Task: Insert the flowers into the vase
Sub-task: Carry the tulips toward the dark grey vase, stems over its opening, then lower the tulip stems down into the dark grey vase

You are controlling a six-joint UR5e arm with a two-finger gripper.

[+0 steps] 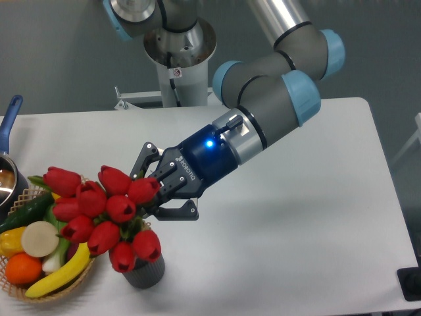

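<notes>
White desk [316,197] under you: your hand [156,191] grips the bunch of red tulip flowers [99,214] by its stems. You hold them tilted over the ribbed dark grey cylindrical vase [146,271], likely to aim the stems into its opening.

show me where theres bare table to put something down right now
The widest bare patch is the right half of the table, from the gripper to the right edge. A second strip runs along the back edge, behind the flowers. The front left is crowded: fruit basket, vase, and pot.
</notes>
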